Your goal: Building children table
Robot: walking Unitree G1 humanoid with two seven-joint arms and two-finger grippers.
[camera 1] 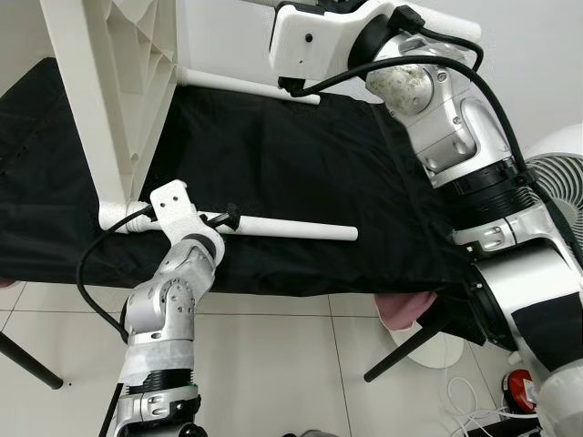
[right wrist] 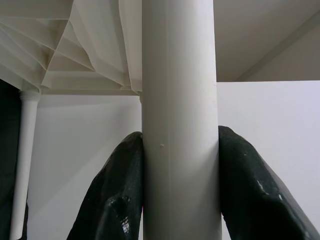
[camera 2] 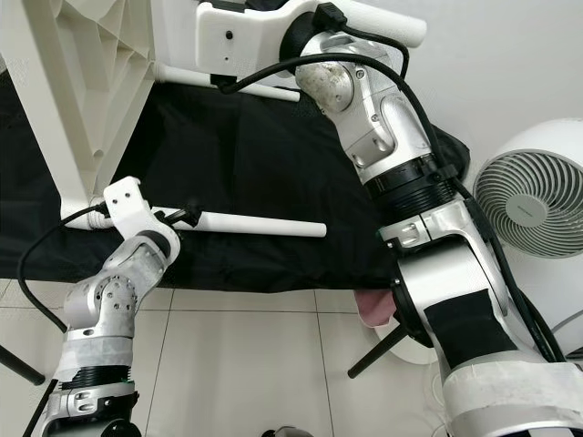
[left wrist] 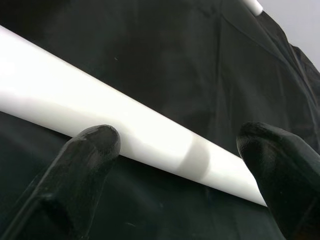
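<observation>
The white table top [camera 1: 109,100] stands on its edge on the black cloth [camera 1: 301,164]. The right gripper [right wrist: 180,190] has its fingers squeezed tight on one white leg [right wrist: 180,100]. The left gripper [left wrist: 185,165] has fingers spread apart around another leg [camera 1: 291,228] lying on the cloth.

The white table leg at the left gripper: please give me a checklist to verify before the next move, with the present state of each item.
1. Left gripper open around the lower table leg: ok, fingers apart, leg between them.
2. Left fingers firmly clamping that leg: not ok.
3. Right gripper shut on the upper leg: ok, both fingers press it.
4. Lower leg seated in the tabletop corner socket: cannot tell.
5. Tabletop standing on its edge on the black cloth: ok.
</observation>
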